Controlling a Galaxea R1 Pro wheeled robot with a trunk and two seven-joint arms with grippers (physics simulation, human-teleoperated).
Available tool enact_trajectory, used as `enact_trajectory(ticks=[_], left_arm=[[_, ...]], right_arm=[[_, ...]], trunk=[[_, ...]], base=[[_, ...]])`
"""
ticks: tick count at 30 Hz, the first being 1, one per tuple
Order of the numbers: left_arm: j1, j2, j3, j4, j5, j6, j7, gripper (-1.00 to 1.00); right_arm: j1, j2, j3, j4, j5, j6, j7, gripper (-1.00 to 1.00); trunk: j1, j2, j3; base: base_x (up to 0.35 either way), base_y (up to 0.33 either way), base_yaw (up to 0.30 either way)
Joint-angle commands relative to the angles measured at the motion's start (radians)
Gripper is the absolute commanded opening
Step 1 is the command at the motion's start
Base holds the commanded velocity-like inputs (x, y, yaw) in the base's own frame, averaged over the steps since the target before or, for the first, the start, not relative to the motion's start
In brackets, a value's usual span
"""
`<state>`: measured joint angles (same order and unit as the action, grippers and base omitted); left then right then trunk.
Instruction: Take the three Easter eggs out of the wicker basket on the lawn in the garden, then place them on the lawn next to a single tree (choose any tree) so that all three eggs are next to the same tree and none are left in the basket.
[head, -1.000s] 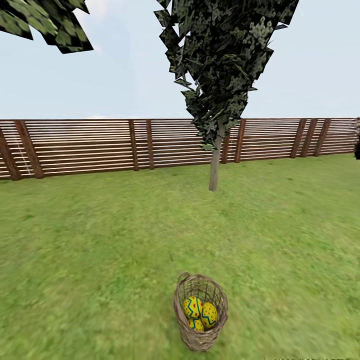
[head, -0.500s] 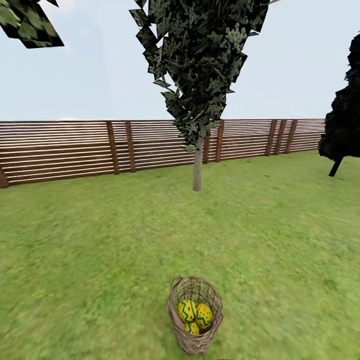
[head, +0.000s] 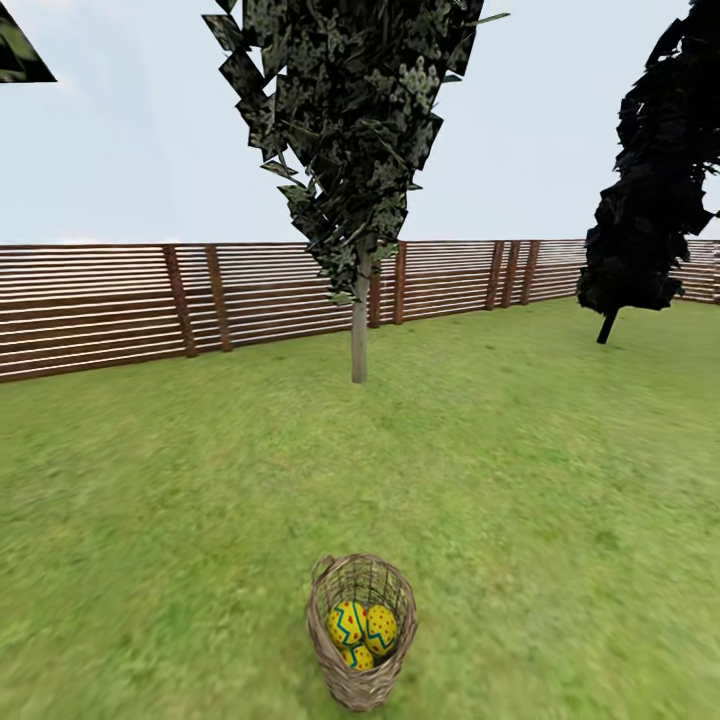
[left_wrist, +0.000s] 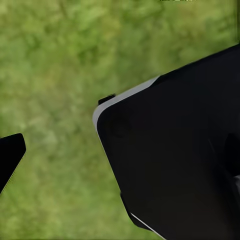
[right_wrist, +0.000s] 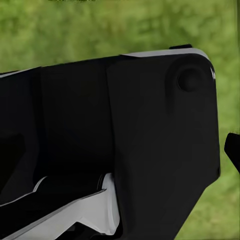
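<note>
The wicker basket stands upright on the lawn, low in the head view. Three Easter eggs lie inside it: one with blue zigzag bands, one with red dots and a third beneath them. Farther off, straight behind the basket, rises the tree with a pale trunk and speckled foliage. My left gripper hangs over grass, open, one dark fingertip at the picture's edge. The right gripper is likewise open and empty, with a fingertip over grass.
A brown slat fence bounds the garden behind the tree. An all-black tree stands at the right rear. Open grass lies between basket and tree. Dark parts of my own body block much of both wrist views.
The head view has swung to the right, so basket, tree and fence sit further left in the picture and the black tree has come into view. Nothing itself has moved.
</note>
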<state>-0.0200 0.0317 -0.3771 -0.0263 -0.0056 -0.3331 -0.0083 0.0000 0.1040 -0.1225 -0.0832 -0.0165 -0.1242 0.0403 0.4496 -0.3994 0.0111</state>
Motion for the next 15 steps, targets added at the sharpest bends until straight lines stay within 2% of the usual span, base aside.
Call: enact_trajectory(ticks=[1, 8, 15], left_arm=[[0.000, 0.000, -0.002, 0.000, -0.001, -0.003, -0.001, 1.00], [0.000, 0.000, -0.002, 0.000, -0.001, -0.003, -0.001, 1.00], [0.000, -0.001, -0.002, 0.000, -0.001, -0.003, -0.002, 1.00]], right_arm=[[0.000, 0.000, -0.008, 0.000, -0.002, -0.003, 0.004, 1.00], [0.000, 0.000, -0.008, 0.000, -0.002, -0.003, 0.004, 1.00], [0.000, 0.000, -0.008, 0.000, -0.002, -0.003, 0.004, 1.00]], trunk=[[0.000, -0.001, 0.000], [0.000, -0.001, 0.003], [0.000, -0.001, 0.007]], base=[[0.000, 0.001, -0.265], [0.000, 0.069, -0.265], [0.000, 0.233, -0.265]])
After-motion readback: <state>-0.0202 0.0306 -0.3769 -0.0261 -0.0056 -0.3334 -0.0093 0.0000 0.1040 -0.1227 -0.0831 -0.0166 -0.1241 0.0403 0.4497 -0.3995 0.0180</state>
